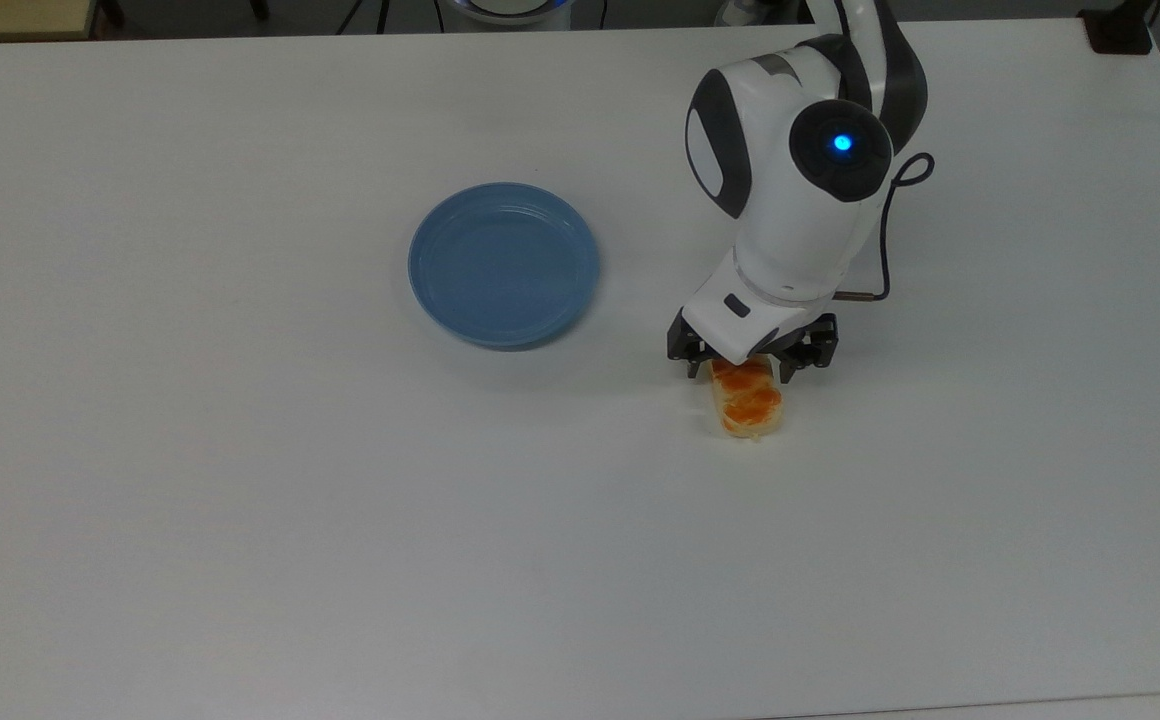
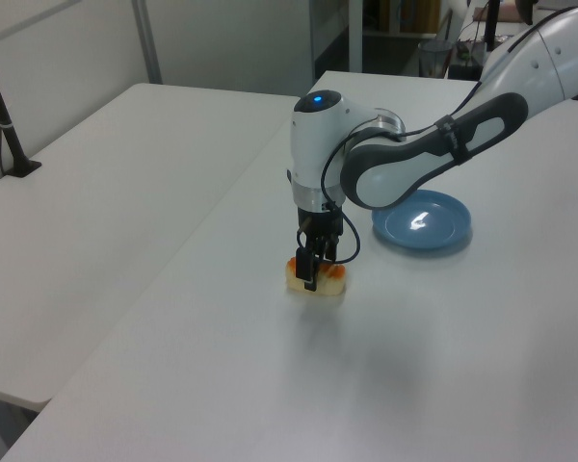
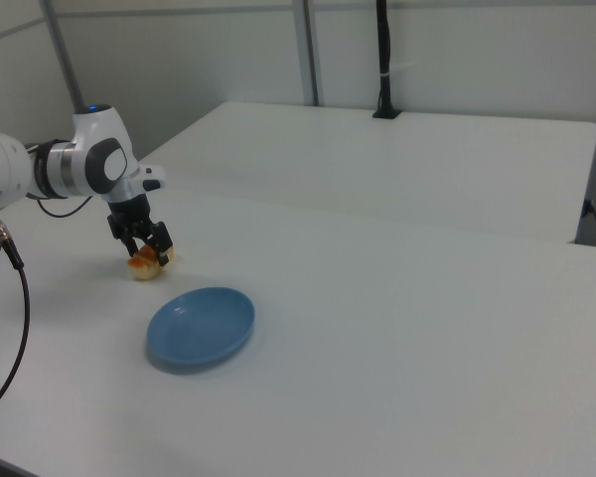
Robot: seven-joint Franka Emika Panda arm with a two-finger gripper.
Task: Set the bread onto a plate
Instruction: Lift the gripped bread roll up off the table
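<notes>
The bread (image 1: 748, 406), a pale roll with orange-brown bumps, lies on the white table to the right of the plate in the top view. My gripper (image 1: 746, 372) has come down over the roll's far end, open, with one finger on each side of it. The arm's white hand hides that end of the bread. In the left view the gripper (image 2: 312, 276) straddles the bread (image 2: 320, 281) low at the table. The right view shows the gripper (image 3: 147, 252) on the bread (image 3: 145, 265). The light-blue plate (image 1: 503, 264) (image 2: 422, 219) (image 3: 201, 326) holds nothing.
A black cable (image 1: 880, 235) loops off the wrist on the top view's right. A second white table (image 2: 106, 192) stands alongside across a narrow gap. A black post (image 3: 382, 60) rises at the far table's back edge.
</notes>
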